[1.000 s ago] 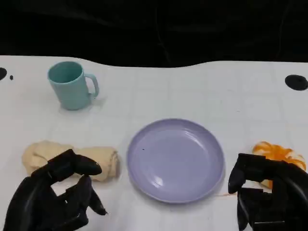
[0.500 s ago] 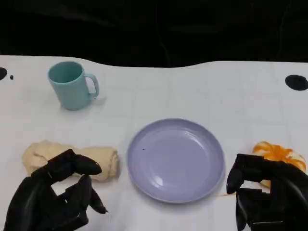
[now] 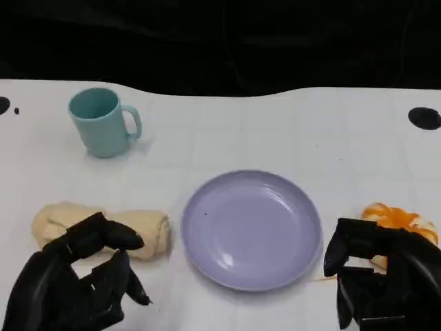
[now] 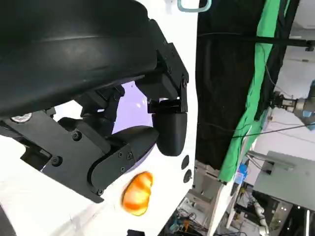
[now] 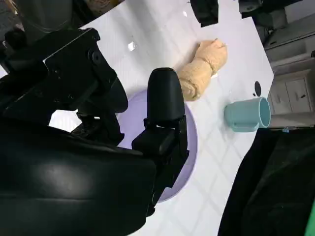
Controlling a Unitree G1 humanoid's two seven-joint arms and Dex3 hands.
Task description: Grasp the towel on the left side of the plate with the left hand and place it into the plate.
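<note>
While the left hand (image 3: 76, 283) hovers at lower left with fingers (image 3: 114, 238) apart and empty, the towel (image 3: 103, 227) lies left of the plate (image 3: 251, 227).

Bright even light, soft shadows, glare on plate (image 3: 252, 229)

Head view looks steeply down onto the surface (image 3: 275, 131); both wrist views sit close behind their fingers, apparently tilted sideways; all share the purple plate (image 3: 251, 229).

Left hand (image 3: 72, 286) near towel (image 3: 103, 229); plate (image 3: 251, 229) bare.
</note>
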